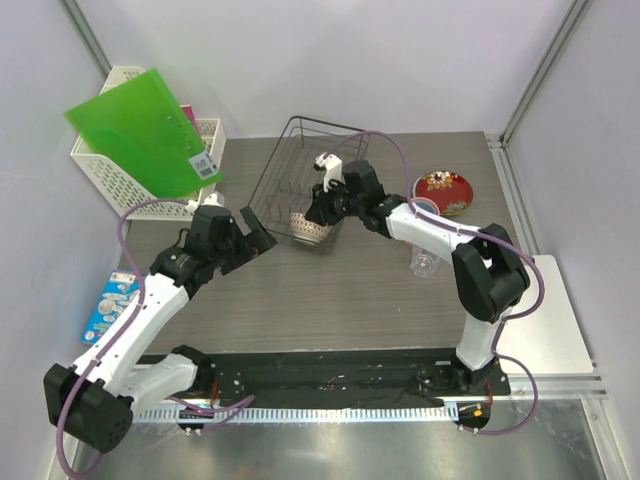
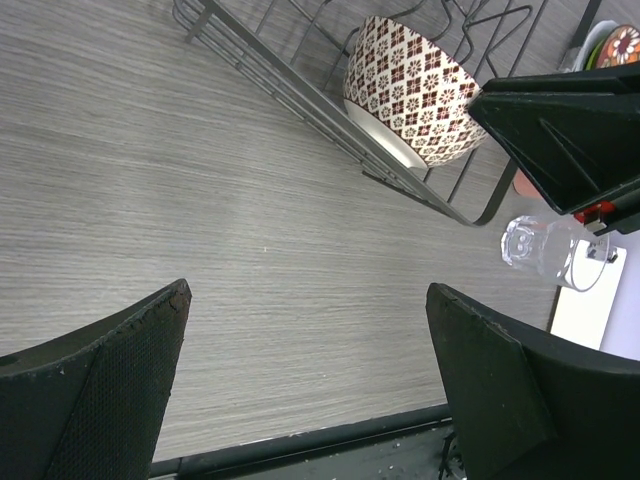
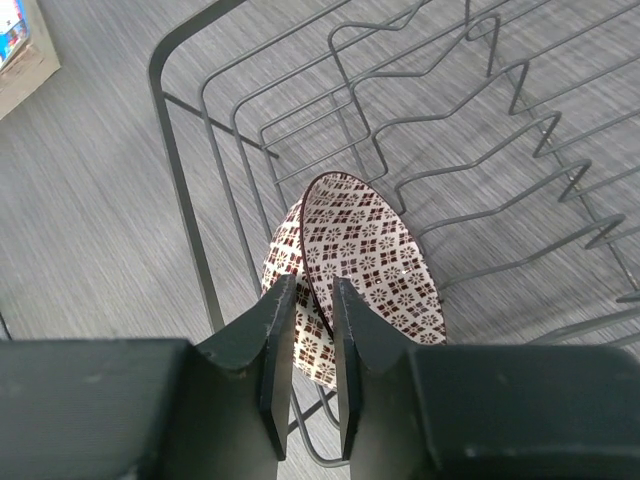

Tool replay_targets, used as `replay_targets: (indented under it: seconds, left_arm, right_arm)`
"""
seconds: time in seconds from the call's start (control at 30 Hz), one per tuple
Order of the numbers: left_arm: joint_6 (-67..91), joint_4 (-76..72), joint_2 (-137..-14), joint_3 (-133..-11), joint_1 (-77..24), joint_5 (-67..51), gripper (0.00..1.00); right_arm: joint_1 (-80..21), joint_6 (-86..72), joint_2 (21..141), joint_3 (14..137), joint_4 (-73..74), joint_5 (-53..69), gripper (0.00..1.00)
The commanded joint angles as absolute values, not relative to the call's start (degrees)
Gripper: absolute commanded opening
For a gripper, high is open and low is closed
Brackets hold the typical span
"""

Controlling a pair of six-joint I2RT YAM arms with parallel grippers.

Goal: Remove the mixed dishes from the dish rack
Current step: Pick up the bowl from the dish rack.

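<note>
While your right gripper (image 3: 314,285) reaches down inside the dish rack (image 2: 330,108), its two fingers are drawn in to a slim gap, and the wall of the white bowl (image 3: 370,250) stands in that gap with room to spare. One finger sits on the patterned outside and the other just inside the rim, so it is about to close on the bowl's edge.

The bowl stands tipped on its side among the rack's wires, directly beneath and ahead of those fingertips, its opening turned to their right. You see a white body covered in a close grid of dark reddish-brown squares with small flower shapes, inside and out, finished with a thin dark rim and a plain white foot.

Your left gripper (image 2: 308,292) is spread as wide as it goes, with nothing between its fingers, hovering over the bare table (image 2: 200,180). From there the bowl lies ahead and a little to the right, behind the rack's near rail. A clear glass (image 2: 527,243) stands further right.
</note>
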State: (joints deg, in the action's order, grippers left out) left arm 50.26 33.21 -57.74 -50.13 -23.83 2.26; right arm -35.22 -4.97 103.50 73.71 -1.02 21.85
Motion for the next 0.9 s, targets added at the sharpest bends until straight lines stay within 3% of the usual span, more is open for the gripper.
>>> replay_targets:
  seconds: [0.0,0.6,0.87]
  left_arm:
    - [49.7,31.5,-58.0,-49.5,-23.7,1.1,1.0]
    - [50.3,30.8,-59.2,-48.7,-23.7,0.4,1.0]
    - [50.4,30.8,-59.1,-48.4,-23.7,0.4,1.0]
  right_arm:
    - [-34.2,-3.9,105.8,75.8,3.0,26.4,0.27]
    - [-30.9,-4.3,111.6,76.3,3.4,44.5,0.29]
    - [-30.7,-2.9,112.0,76.8,5.0,43.9,0.08]
